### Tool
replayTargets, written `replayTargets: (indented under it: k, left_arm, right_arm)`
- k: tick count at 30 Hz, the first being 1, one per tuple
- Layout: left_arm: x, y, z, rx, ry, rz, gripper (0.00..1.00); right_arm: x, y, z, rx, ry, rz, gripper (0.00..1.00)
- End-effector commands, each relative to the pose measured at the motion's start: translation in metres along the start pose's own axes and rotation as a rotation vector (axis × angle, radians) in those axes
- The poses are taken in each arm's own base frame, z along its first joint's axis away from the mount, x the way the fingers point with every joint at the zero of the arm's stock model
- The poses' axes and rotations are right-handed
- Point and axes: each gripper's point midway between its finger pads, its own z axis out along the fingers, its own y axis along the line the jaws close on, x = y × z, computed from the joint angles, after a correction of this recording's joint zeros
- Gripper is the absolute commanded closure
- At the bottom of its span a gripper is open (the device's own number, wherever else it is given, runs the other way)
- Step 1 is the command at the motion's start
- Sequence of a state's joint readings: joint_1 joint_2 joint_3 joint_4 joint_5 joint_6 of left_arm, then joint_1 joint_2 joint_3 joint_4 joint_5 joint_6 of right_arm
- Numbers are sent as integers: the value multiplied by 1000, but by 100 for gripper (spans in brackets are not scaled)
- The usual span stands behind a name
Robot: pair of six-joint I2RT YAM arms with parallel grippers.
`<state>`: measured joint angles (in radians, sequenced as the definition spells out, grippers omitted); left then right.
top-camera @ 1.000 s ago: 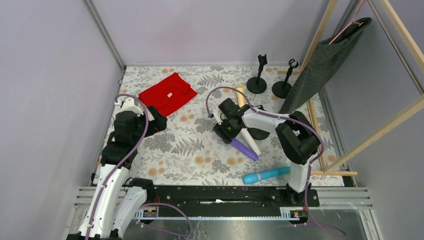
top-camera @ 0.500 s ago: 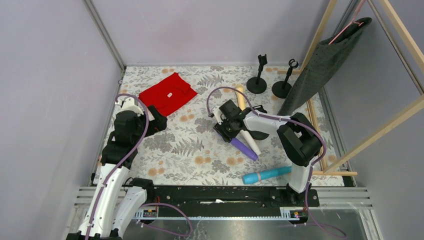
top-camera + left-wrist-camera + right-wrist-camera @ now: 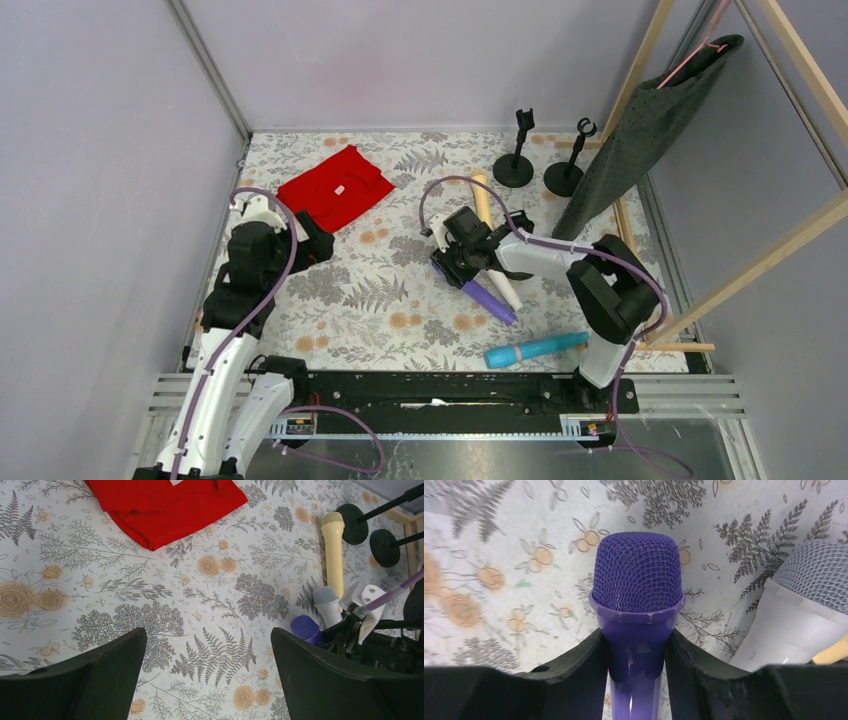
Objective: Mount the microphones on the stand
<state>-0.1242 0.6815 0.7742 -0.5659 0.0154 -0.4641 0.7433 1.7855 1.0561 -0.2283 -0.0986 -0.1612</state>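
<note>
The purple microphone (image 3: 491,301) lies on the floral tabletop with its head (image 3: 638,580) poking out between my right gripper's (image 3: 636,640) fingers, which press on both sides of its neck. The white microphone (image 3: 505,287) lies right beside it, grey mesh head (image 3: 809,572) at the right. A cream-yellow microphone (image 3: 481,193) lies further back, and a light blue one (image 3: 532,349) sits near the front edge. Two black stands (image 3: 514,160) (image 3: 566,170) rise at the back right. My left gripper (image 3: 312,243) hovers open over bare tabletop (image 3: 207,635).
A red cloth (image 3: 335,188) lies at the back left. A grey dotted cloth (image 3: 650,120) hangs from a wooden frame (image 3: 640,60) along the right side, next to the stands. Walls close in the table on the left and at the back.
The right gripper's jaws have closed in onto the purple microphone's neck, and that arm has shifted slightly to the right. The left arm has not moved.
</note>
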Motion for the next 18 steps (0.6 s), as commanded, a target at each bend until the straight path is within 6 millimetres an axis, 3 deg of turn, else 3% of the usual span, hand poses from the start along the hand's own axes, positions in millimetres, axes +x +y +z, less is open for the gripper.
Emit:
replayTargets:
  k: [1,5,10,14,18]
  left_arm:
    - [-16,-5,-4,25,-79,6,1]
    - [-22,-4,-11,18,-114,2,1]
    - [-35,-10,-28,55,-194,1,1]
    - [-41,-14,-32,70,-218,-24,1]
    - [-47,-46,-38,229,-214,-2,1]
  right_arm:
    - [-57,19,-37,-59,-207,17,79]
    - [-96,31,-76,-118,-326,21,87]
    - [-147,43,-160,-161,-589,83,100]
    - [-159,30,-218,-76,-735,173,100]
    - [-157,21,-270,-24,-866,278,100]
